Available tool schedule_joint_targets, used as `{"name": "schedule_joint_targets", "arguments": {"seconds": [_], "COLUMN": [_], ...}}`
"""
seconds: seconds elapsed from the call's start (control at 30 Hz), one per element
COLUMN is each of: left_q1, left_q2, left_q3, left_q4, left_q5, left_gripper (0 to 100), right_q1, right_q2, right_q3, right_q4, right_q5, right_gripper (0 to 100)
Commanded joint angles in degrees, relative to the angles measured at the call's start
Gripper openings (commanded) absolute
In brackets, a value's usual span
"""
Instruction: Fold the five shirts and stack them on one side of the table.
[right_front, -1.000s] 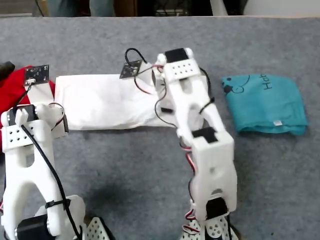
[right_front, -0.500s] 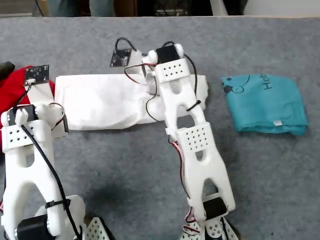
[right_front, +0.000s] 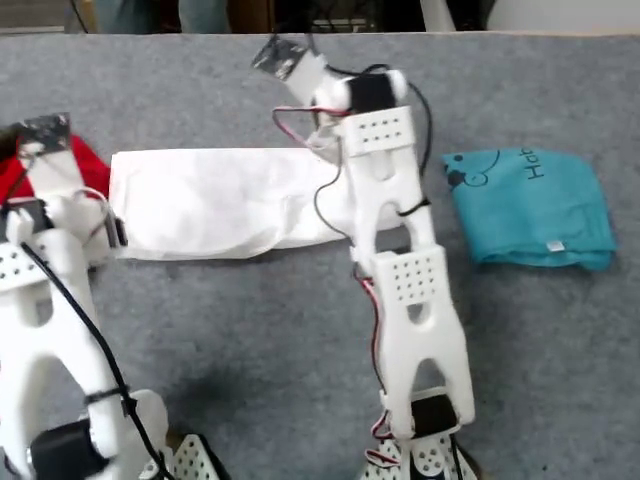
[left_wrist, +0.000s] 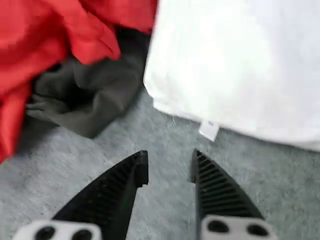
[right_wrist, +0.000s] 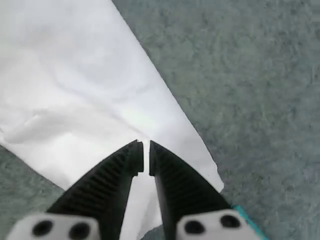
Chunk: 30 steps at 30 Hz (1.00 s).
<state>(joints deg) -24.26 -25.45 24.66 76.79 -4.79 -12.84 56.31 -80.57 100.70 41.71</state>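
A white shirt (right_front: 215, 200) lies folded into a long strip across the middle of the grey table (right_front: 250, 340). In the right wrist view my right gripper (right_wrist: 144, 147) hangs shut above the white shirt (right_wrist: 75, 90) near its edge, holding nothing. My left gripper (left_wrist: 170, 167) is open over bare table, just short of the white shirt's (left_wrist: 240, 65) end with its small tag (left_wrist: 209, 130). A red shirt (left_wrist: 65, 35) and a dark shirt (left_wrist: 85, 95) lie crumpled beside it. A teal shirt (right_front: 530, 205) sits folded at the right.
The right arm (right_front: 385, 160) stretches over the white shirt's right end toward the table's far edge. The left arm (right_front: 40, 270) stands at the left edge by the red shirt (right_front: 88, 165). Grey table shows in front of the shirts.
The right arm has swung up and away toward the far edge, off the white shirt's middle. The left arm has shifted slightly left. The white shirt lies as before.
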Motion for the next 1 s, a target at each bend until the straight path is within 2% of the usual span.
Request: {"name": "schedule_joint_targets", "arguments": {"seconds": [0.0,0.13,0.23,0.47,0.53,0.67,0.7,0.97], "left_q1": [-1.1,-1.3,-2.1,-2.6,-2.9,-5.6,-6.5,-8.3], "left_q2": [9.4,26.2,36.4,51.2,54.4,59.3,60.0,60.3], "left_q3": [-9.8,-21.1,-30.7,-51.0,-55.9,-63.9,-65.6,-69.1], "left_q4": [-0.9,1.9,6.4,14.8,17.9,22.5,23.0,23.9], "left_q5": [-0.8,-1.0,-0.8,-0.5,-0.6,-1.0,-1.0,-3.8], "left_gripper": [20,20,20,21,21,21,21,21], "right_q1": [1.5,1.8,2.6,5.5,8.1,10.9,10.9,11.1], "right_q2": [-6.9,-9.6,-11.3,-14.1,-15.5,-18.3,-18.9,-16.8], "right_q3": [7.4,16.5,18.9,21.8,23.7,28.2,29.6,36.9], "right_q4": [0.5,0.4,0.4,0.5,0.5,0.5,0.5,-0.3], "right_q5": [-2.8,-8.0,-18.1,-33.8,-37.0,-38.5,-37.6,-36.4], "right_gripper": [1.5,1.6,1.8,2.1,6.0,24.3,26.3,26.5]}}
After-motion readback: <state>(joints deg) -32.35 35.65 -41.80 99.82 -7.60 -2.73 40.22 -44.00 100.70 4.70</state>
